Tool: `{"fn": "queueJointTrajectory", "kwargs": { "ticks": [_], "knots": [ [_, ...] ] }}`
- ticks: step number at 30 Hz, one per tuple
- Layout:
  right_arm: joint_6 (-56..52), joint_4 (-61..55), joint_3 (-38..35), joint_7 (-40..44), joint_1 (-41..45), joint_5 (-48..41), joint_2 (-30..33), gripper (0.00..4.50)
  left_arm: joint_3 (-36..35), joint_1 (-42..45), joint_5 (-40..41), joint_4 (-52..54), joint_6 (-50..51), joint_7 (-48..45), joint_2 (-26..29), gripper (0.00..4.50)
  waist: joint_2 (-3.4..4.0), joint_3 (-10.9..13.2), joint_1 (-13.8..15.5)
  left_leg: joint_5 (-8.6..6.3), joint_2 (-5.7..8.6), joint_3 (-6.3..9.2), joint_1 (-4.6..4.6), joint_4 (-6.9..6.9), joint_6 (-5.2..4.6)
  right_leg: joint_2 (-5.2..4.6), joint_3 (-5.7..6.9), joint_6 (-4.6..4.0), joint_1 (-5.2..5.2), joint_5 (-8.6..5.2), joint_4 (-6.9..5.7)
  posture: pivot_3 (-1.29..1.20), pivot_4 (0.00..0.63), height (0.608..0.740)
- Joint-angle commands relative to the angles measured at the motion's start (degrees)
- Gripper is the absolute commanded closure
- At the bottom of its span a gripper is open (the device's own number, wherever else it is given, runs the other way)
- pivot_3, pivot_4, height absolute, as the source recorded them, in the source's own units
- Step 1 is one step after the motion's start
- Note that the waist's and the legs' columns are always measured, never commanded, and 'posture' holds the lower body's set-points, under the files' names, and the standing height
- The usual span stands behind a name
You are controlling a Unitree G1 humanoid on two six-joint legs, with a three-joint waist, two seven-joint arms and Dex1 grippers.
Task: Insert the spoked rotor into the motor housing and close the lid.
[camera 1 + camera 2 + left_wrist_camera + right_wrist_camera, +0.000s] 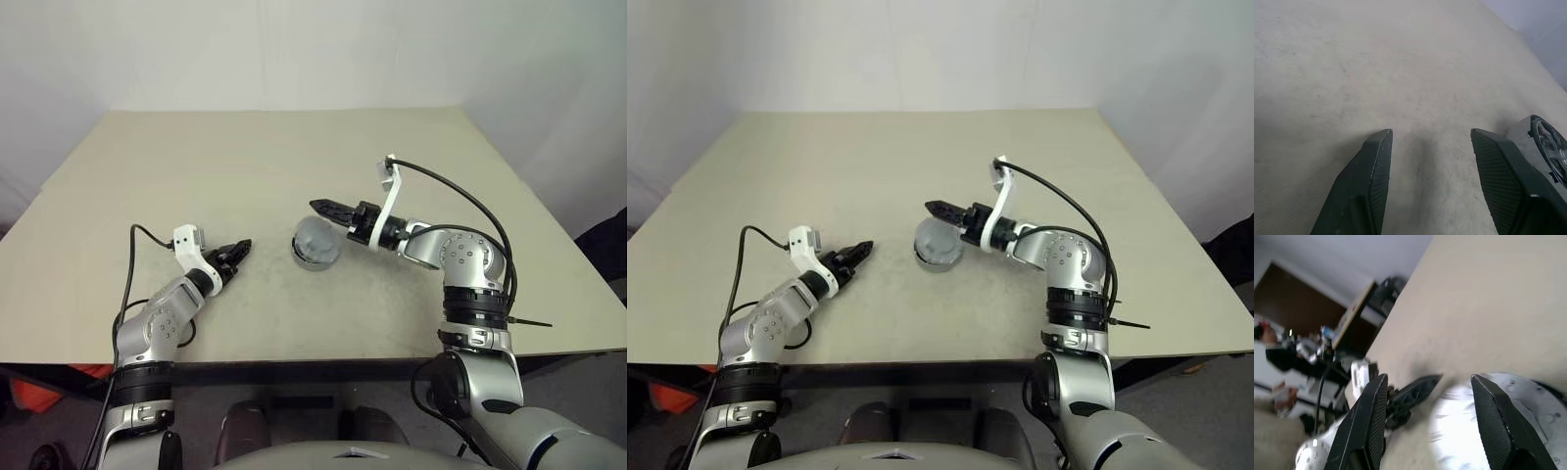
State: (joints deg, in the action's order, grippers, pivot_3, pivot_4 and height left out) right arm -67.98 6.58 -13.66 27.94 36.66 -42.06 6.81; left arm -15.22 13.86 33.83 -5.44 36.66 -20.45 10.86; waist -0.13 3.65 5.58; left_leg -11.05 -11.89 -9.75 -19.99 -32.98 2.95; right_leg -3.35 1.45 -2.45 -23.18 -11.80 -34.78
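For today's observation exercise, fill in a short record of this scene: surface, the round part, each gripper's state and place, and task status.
surface: beige table
round part: grey lid on the motor housing, mid-table
left gripper: open, empty, apart from the part on its right
right gripper: open, empty, raised above the lid's far edge
rotor: hidden, cannot tell
task status: lid not fully closed; neither gripper touches it
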Motion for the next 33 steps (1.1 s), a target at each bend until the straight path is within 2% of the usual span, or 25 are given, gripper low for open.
{"fn": "queueJointTrajectory", "kwargs": {
  "ticks": [1, 6, 11, 13, 14, 16, 18, 19, 26, 33],
  "knots": [
    [2.7, -1.6, 3.2, 1.5, -0.7, 1.1, 1.1, 1.46, -0.4, 0.5, 0.1, 1.1, -0.6, 0.3, 0.1, 1.78, 0.00, 0.0, 0.0, 0.00, 0.00, 0.00, 0.00, 0.00, 0.00, 0.00, 0.00, -0.02, 0.00, 0.01, 0.00, 0.00, 0.000, 0.740],
    [8.6, -2.7, 8.3, 4.7, -1.7, 4.6, 3.5, 1.46, -0.6, 0.2, 0.2, 1.4, -0.5, 0.4, 0.2, 1.78, 0.00, 0.0, 0.0, 0.00, -0.01, 0.00, 0.00, -0.01, 0.00, 0.01, 0.00, -0.04, 0.00, 0.02, 0.00, 0.00, 0.000, 0.740],
    [38.5, -2.3, 22.9, 13.5, -3.6, 23.1, 11.4, 1.46, -0.6, 0.6, 0.1, 1.0, -0.6, 0.3, 0.3, 1.78, -0.01, 0.0, 0.0, 0.00, -0.01, 0.00, -0.04, -0.02, -0.01, 0.00, 0.00, 0.03, 0.00, -0.02, 0.00, 0.00, 0.000, 0.740],
    [48.2, 0.2, 26.6, 16.1, -3.6, 28.2, 13.1, 1.46, -0.5, 0.8, 0.0, 0.8, -0.7, 0.3, 0.3, 1.78, -0.02, 0.0, -0.1, 0.00, -0.01, 0.00, -0.05, -0.04, -0.01, 0.00, 0.00, 0.04, -0.01, -0.02, 0.00, 0.00, 0.000, 0.740],
    [50.9, 1.5, 27.4, 17.1, -3.6, 29.4, 13.2, 1.30, -0.4, 0.9, 0.0, 0.8, -0.7, 0.3, 0.3, 1.78, -0.02, 0.0, -0.1, -0.01, -0.02, 0.00, -0.04, -0.04, -0.01, 0.01, 0.00, 0.10, -0.01, -0.05, -0.01, 0.00, 0.000, 0.740],
    [52.4, 3.2, 28.0, 19.2, -3.6, 29.5, 12.6, 0.89, -0.3, 1.0, -0.1, 0.8, -0.6, 0.2, 0.3, 1.78, -0.02, 0.0, -0.1, -0.02, -0.02, 0.00, -0.04, -0.05, -0.03, 0.02, 0.00, 0.10, -0.01, -0.06, -0.02, 0.00, 0.000, 0.740],
    [53.0, 4.3, 28.8, 20.8, -3.6, 29.8, 11.9, 0.27, -0.3, 0.9, -0.1, 0.8, -0.6, 0.3, 0.3, 1.78, -0.02, 0.0, -0.1, -0.09, -0.02, 0.00, -0.04, -0.09, -0.17, 0.02, 0.00, -0.07, -0.01, 0.03, -0.03, 0.00, 0.000, 0.740],
    [54.7, 5.8, 28.7, 19.2, -3.4, 30.9, 10.7, 0.02, -0.3, 0.7, -0.2, 1.0, -0.6, 0.3, 0.3, 1.78, -0.03, 0.0, -0.2, -0.10, -0.02, 0.00, -0.06, -0.14, -0.19, 0.01, 0.00, -0.18, -0.01, 0.10, -0.03, 0.00, 0.000, 0.740],
    [58.6, 11.9, 28.4, 17.6, -2.8, 34.5, 8.0, 0.02, -0.6, 0.1, 0.0, 1.6, -0.6, 0.4, 0.4, 1.78, -0.04, 0.0, -0.2, -0.12, -0.02, 0.00, -0.08, -0.22, -0.22, 0.00, 0.00, -0.21, 0.00, 0.12, -0.04, 0.00, 0.000, 0.740],
    [59.7, 14.1, 28.2, 18.4, -3.2, 35.9, 8.3, 0.02, -0.7, -0.3, 0.1, 2.1, -0.6, 0.7, 0.4, 1.78, -0.04, 0.0, -0.3, -0.12, -0.03, 0.00, -0.07, -0.22, -0.23, 0.02, 0.00, -0.22, 0.00, 0.12, -0.05, 0.00, 0.000, 0.740]
  ]
}}
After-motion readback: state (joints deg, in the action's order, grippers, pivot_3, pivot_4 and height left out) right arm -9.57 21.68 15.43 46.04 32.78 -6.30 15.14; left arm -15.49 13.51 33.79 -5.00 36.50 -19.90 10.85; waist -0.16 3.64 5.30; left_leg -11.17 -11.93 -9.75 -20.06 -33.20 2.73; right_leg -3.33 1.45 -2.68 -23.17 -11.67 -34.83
